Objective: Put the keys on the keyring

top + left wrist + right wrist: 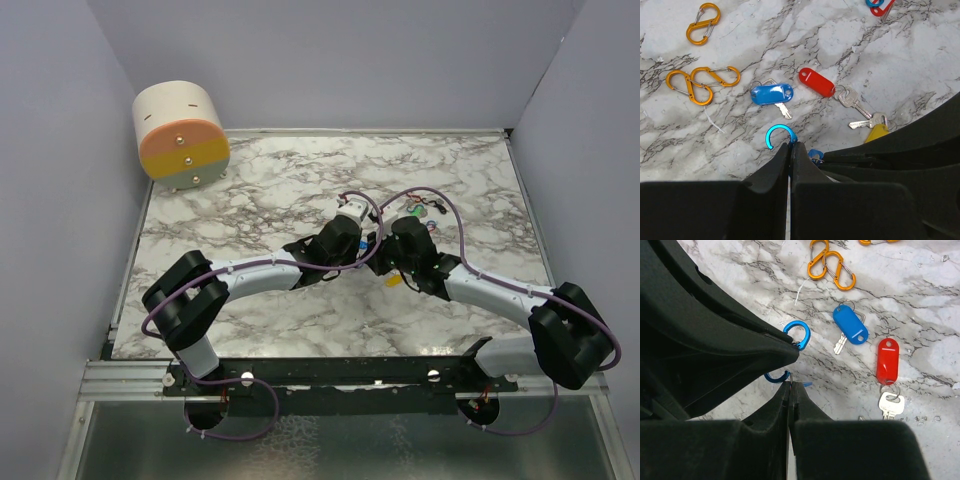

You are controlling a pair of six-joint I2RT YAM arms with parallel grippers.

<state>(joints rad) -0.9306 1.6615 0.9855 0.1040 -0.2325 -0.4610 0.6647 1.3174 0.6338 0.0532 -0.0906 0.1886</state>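
- Top external view: the left arm (pixel 260 275) and the right arm (pixel 500 290) reach inward and meet above the middle of the marble table (pixel 250 190).
- A cream drum with an orange, yellow and grey face (pixel 180 135) lies at the far left corner, well apart from the arms.
- A small cluster of further keys (pixel 428 210) lies just beyond the arm tips. Details are too small to tell.
- Left wrist view: the left gripper (pixel 790 145) is clenched, with one loop of the blue keyring (pixel 769 136) protruding from its tips.
- On the table beyond lie the blue-tagged key (pixel 771 93), the red-tagged key (pixel 816 82) and the yellow-tagged key (pixel 876 132). None is on the keyring. The yellow one lies partly behind the other arm's black housing.
- Three orange figure-eight clips (pixel 687 87) lie to the left, two of them touching.
- Right wrist view: the right gripper (pixel 791 385) is clenched, and the end of the keyring's lower loop runs into its tips.
- The upper loop sits at the tip of the left gripper, which fills the left of the frame.
- The blue-tagged and red-tagged keys lie flat to the right, apart from the keyring.
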